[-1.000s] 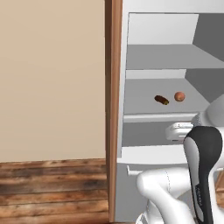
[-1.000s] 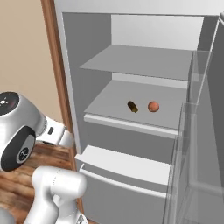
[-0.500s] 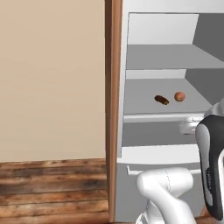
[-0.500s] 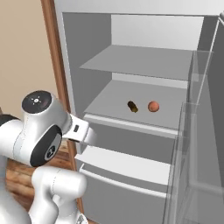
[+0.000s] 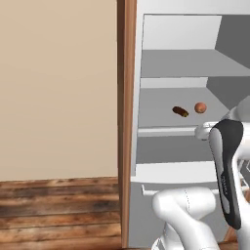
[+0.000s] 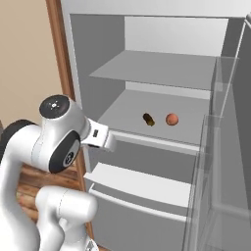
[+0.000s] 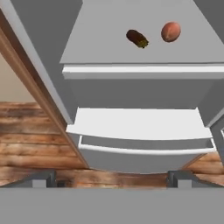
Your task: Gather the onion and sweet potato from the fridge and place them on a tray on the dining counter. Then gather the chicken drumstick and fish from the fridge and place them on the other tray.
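Orange-brown and round, your onion point(image 6: 171, 119) is sitting on the middle grey shelf point(image 6: 127, 110) of the open fridge point(image 6: 147, 29), and the sweet potato point(image 6: 148, 119), that darker stubby lump, lies just beside it to the left, not touching. You get the same pair in the left base view, onion point(image 5: 200, 107) and sweet potato point(image 5: 180, 111) near each other on the shelf, and the hand view shows them from above, onion point(image 7: 170, 31) to the right of the sweet potato point(image 7: 137, 38).

Below them you can see a white drawer point(image 7: 140, 124) sticking out past the shelf edge. Your gripper point(image 7: 112, 178) is out in front of the fridge, well short of the shelf, fingers point(image 7: 45, 178) spread wide with nothing between them. Wood-brown frame point(image 5: 128, 122) runs up the fridge's left side, beige wall point(image 5: 58, 88) beyond that, wooden floor point(image 5: 58, 210) underneath.
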Robot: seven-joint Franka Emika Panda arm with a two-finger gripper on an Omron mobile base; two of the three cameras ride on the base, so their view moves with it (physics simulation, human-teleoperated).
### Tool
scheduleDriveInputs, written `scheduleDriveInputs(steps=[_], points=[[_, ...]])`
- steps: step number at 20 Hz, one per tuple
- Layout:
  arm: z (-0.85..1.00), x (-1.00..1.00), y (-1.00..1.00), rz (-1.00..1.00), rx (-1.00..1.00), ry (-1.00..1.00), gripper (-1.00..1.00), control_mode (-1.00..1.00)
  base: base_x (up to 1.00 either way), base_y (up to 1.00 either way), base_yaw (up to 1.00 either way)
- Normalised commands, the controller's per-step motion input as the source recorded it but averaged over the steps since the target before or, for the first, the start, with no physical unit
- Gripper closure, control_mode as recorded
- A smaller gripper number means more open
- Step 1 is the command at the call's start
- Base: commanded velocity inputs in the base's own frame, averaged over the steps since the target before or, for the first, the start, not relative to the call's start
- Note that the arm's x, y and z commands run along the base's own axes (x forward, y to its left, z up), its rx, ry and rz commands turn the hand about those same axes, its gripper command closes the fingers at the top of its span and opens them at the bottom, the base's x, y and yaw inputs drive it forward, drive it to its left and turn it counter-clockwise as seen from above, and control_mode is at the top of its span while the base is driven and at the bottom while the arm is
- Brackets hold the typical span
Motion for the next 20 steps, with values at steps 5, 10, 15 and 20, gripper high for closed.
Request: scheduleDriveInputs(steps=[5, 10, 15, 20], points=[[0.00, 0.40, -0.20, 0.00, -0.04, -0.10, -1.00, -1.00, 0.00, 0.00, 0.00], [0.00, 0.44, -0.07, 0.00, -0.06, -0.04, -1.00, -1.00, 0.00, 0.00, 0.00], [0.00, 0.45, -0.17, 0.00, -0.03, 0.00, -1.00, -1.00, 0.00, 0.00, 0.00], [0.00, 0.48, -0.31, 0.00, 0.00, -0.02, -1.00, -1.00, 0.00, 0.00, 0.00]])
